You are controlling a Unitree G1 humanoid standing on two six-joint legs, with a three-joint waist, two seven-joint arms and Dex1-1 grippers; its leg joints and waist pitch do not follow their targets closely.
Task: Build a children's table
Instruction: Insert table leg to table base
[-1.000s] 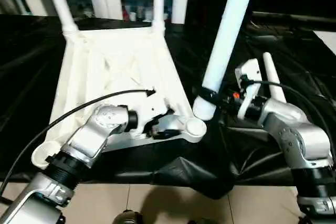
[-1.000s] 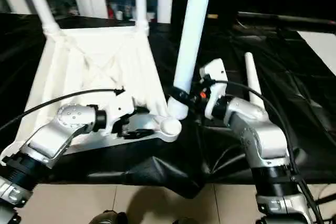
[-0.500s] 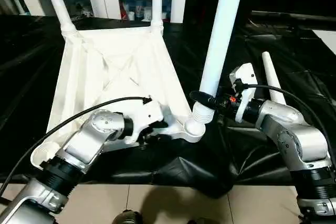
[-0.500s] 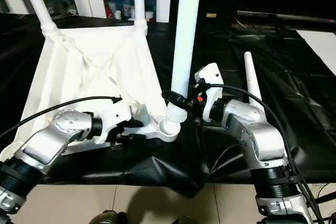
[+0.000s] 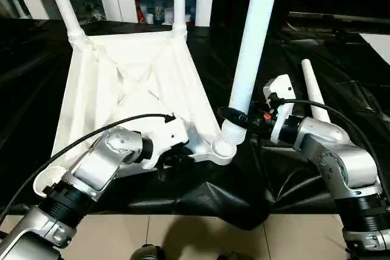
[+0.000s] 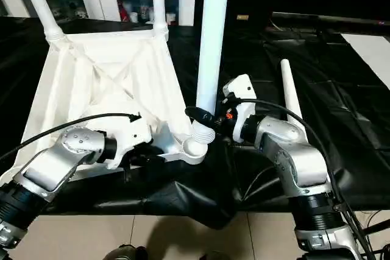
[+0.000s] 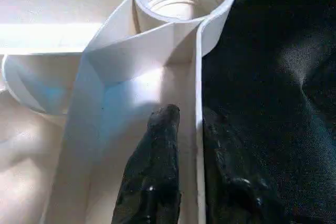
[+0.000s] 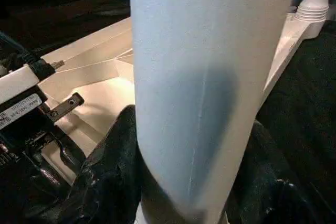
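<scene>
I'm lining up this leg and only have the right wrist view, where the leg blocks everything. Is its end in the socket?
Observer: It doesn't look seated. The leg leans, with its ribbed end at the far rim of the near right corner socket. The socket's opening shows in front of it.
Operator: Where is the left pincer?
Observer: The left pincer is at the near edge wall of the tabletop, just beside that socket.
Operator: How many legs are left?
Observer: The far legs stand in the two far corners. One spare leg lies on the black cloth, to the right of the held one.
</scene>
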